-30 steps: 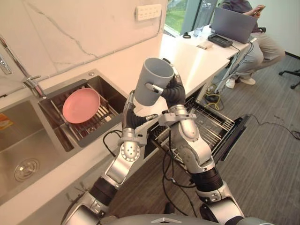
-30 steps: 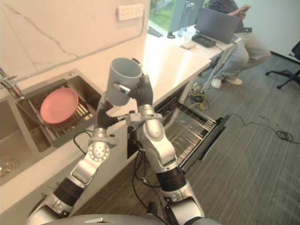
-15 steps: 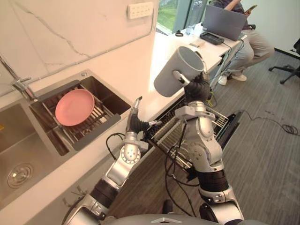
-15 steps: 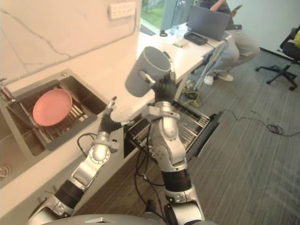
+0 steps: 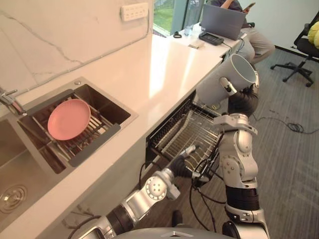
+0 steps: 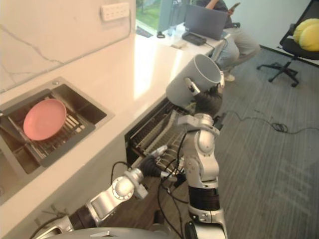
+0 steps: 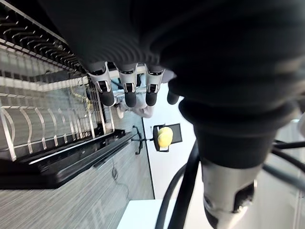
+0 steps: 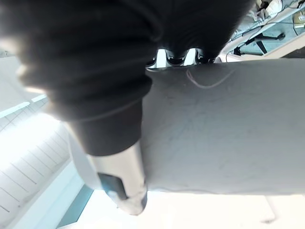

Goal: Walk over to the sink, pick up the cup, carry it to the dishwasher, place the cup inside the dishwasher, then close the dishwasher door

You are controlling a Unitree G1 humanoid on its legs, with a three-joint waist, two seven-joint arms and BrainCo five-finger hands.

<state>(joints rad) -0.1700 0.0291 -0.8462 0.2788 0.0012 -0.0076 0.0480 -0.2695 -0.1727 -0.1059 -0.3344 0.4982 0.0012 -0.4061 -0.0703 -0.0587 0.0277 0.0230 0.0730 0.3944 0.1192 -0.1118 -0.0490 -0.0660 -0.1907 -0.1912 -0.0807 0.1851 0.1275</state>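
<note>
Pink plate (image 5: 69, 118) left in the sink (image 5: 105, 101); left robot hand (image 5: 185, 152) slack, empty, by the dishwasher rack (image 5: 192, 127). Grey cup (image 5: 227, 82) tilted above that rack, clasped round its wall by the right robot hand (image 5: 243, 97). Probably light, stiff, smooth; wall grip apt.

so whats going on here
The robot's right hand grips a grey cup, held tilted in the air over the pulled-out dishwasher rack; the cup is not yet in. Its left hand hangs open and empty, low by the rack's front. A pink plate lies in the sink, and a person sits by a laptop.
</note>
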